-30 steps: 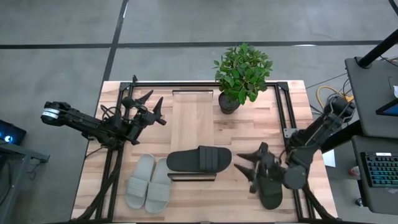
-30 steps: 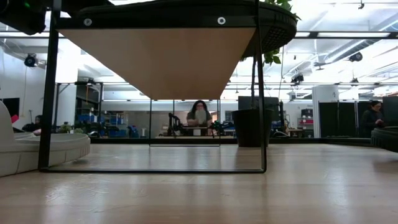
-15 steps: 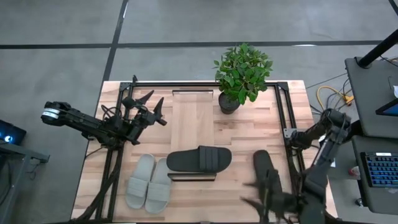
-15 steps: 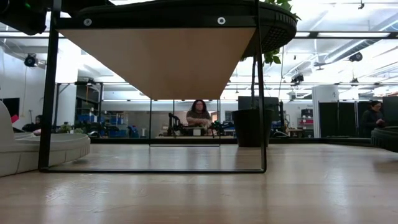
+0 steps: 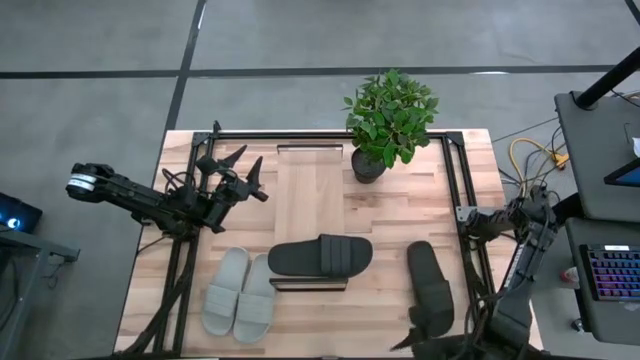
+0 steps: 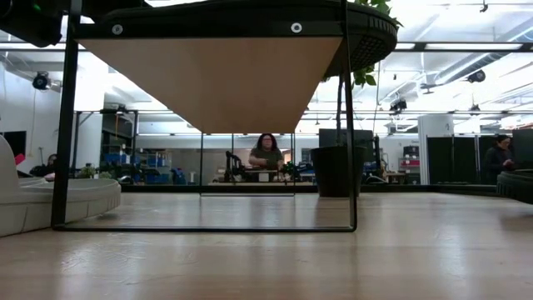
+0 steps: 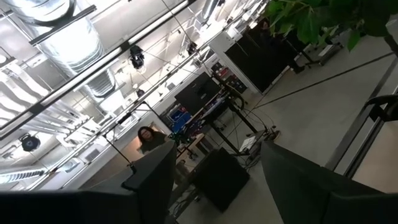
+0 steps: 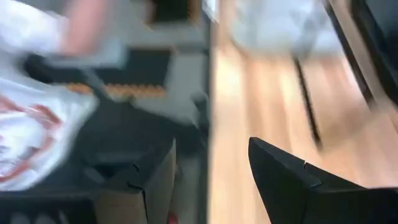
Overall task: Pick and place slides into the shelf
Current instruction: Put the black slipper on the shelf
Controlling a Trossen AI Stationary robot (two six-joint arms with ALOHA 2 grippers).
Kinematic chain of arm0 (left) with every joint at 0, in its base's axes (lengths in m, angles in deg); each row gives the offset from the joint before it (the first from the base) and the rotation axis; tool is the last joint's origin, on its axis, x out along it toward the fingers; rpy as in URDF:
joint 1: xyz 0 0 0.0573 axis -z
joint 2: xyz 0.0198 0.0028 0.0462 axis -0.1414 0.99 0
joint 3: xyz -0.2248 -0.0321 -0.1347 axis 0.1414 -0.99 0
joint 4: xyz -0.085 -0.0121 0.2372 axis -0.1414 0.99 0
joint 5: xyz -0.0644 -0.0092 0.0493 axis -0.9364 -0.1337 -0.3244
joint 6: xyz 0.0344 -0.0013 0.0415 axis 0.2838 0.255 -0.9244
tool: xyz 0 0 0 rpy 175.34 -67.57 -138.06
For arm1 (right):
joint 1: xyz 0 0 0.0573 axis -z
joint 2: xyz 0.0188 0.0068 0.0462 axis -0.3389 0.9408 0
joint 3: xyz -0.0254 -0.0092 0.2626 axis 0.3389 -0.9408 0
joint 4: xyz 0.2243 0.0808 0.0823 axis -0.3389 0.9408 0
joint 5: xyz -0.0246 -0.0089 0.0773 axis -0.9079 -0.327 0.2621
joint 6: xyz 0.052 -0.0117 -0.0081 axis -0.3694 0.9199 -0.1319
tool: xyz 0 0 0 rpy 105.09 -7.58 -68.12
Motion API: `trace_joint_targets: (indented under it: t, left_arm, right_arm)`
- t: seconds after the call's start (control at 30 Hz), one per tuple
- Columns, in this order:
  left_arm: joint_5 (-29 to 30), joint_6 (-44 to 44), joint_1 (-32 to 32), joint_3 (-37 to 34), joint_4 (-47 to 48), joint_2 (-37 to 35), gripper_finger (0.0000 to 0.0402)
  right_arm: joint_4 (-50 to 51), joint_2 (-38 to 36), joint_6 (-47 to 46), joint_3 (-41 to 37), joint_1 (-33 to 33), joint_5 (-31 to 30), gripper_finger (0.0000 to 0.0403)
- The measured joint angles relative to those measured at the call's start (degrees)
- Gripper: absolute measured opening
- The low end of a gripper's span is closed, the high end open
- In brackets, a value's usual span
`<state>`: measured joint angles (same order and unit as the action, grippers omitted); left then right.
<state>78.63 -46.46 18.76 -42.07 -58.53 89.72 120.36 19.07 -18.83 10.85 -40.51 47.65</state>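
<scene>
A dark slide (image 5: 321,256) lies across the near end of the shelf's (image 5: 310,190) light plank; the low view shows this slide (image 6: 250,10) on the shelf's top (image 6: 216,79). A second dark slide (image 5: 430,287) lies flat on the table, right of the shelf. The pale grey pair (image 5: 240,293) lies side by side, left of the shelf. My right gripper (image 5: 418,340) is open at the table's near edge, just in front of the second dark slide's near end, and its wrist view shows this gripper (image 8: 211,142) holding nothing. My left gripper (image 5: 245,166) waits open above the table's left side.
A potted plant (image 5: 385,120) stands at the table's far side, right of the shelf's far end. Dark metal frame rails (image 5: 455,200) run along the table's left and right sides. Bare tabletop (image 5: 400,215) lies between the shelf and the second dark slide. People sit in the room beyond.
My right gripper has drawn back from above the second dark slide toward the table's near edge. That slide, partly covered by the gripper before, now lies uncovered on the table.
</scene>
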Motion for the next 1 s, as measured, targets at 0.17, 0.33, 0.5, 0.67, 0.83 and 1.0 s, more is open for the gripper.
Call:
trace_joint_targets:
  t: [0.17,0.33,0.5,0.67,0.83,1.0]
  left_arm:
    - [0.10,1.26,0.00,-0.04,0.36,0.00,0.0219]
    - [0.10,1.25,0.00,-0.04,0.36,0.00,0.0219]
    - [0.08,1.25,0.00,-0.04,0.34,0.00,0.0219]
    - [-0.05,1.23,0.00,-0.02,0.31,-0.02,0.0219]
    - [-0.13,1.22,0.00,0.02,0.29,-0.04,0.0219]
    - [-0.44,1.21,0.00,0.04,0.24,-0.04,0.0219]
  right_arm:
    - [18.45,4.63,-17.65,7.04,-0.02,5.98,0.0194]
    - [27.51,10.09,-19.99,12.58,-0.04,7.96,0.0185]
    - [34.32,15.94,-15.48,16.14,-0.02,8.11,0.0171]
    - [39.39,20.46,-12.57,15.71,-0.03,12.79,0.0162]
    - [39.15,21.42,-16.83,11.23,-0.04,15.43,0.0155]
    - [39.14,20.58,-20.81,6.84,-0.57,20.92,0.0146]
